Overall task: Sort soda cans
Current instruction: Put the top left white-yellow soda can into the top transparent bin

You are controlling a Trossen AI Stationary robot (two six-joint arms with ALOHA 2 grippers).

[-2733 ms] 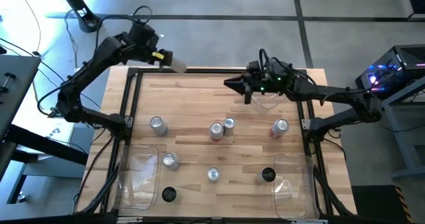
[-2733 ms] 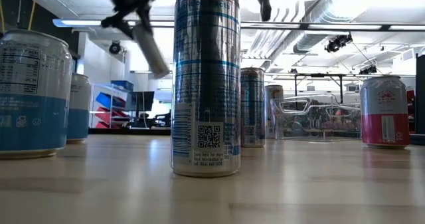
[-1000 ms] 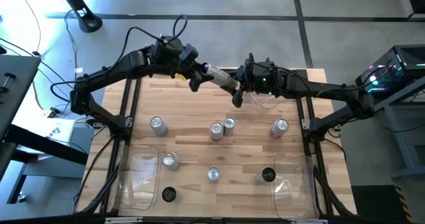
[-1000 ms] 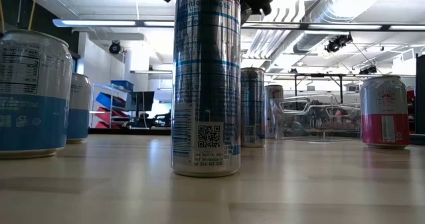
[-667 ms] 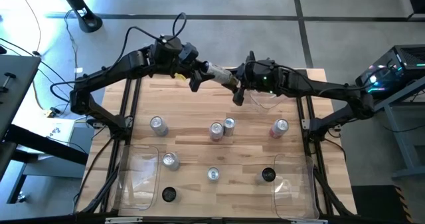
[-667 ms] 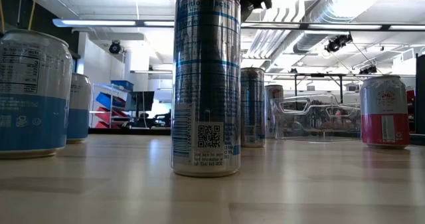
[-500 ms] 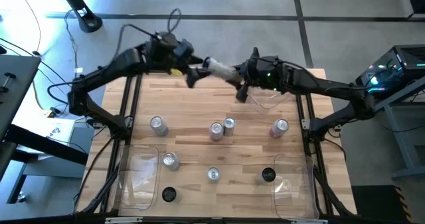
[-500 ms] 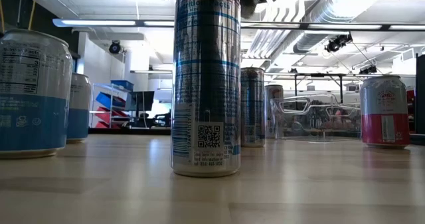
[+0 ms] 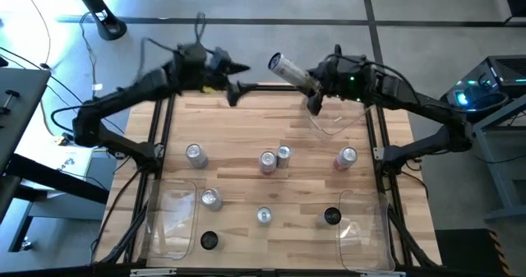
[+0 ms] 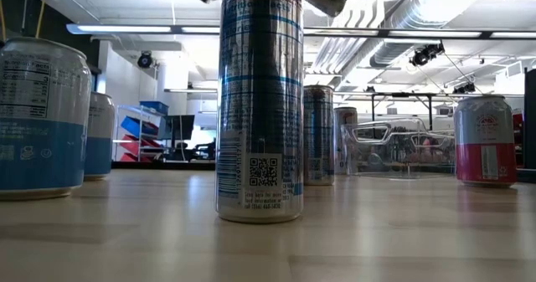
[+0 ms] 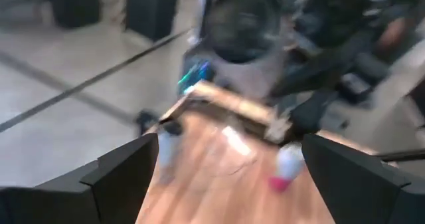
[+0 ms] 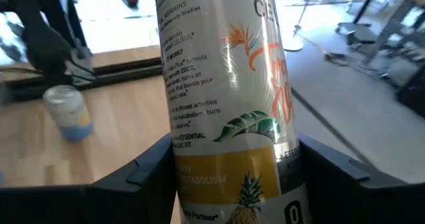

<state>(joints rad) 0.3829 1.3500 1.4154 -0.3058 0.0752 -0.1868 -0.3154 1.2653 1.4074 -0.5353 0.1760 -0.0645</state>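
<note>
A tall white can with a pineapple print [image 9: 288,69] is in my right gripper [image 9: 310,83], in the air over the table's far edge; it fills the right wrist view [image 12: 222,111]. My left gripper [image 9: 236,80] hangs open and empty a little to the can's left, and its wrist view [image 11: 226,177] faces the can's round end [image 11: 244,19]. Several other cans stand upright on the table: silver ones [image 9: 195,154] [image 9: 267,162] [image 9: 210,198], a red-and-silver one [image 9: 347,158] and black-topped ones [image 9: 209,241] [image 9: 331,217]. My right gripper pinches the tall can between its two fingers [image 12: 149,171], on the lower part of its body [image 12: 226,177] near the bottom end. The fingers lie across the can. It is lifted clear and lies tilted, its free end [image 9: 276,62] pointing toward the table's left and far side.
Clear plastic bins sit at the near left [image 9: 173,219], the near right [image 9: 366,228] and the far right of the table [image 9: 335,126]. A black frame [image 9: 160,129] runs along the table's edges. In the low view a tall blue-and-silver can [image 10: 260,106] stands close in front.
The tall can has passed from my left gripper to my right. My left gripper has let go and drawn back toward the table's left. My right gripper has carried the can a little toward the far right.
</note>
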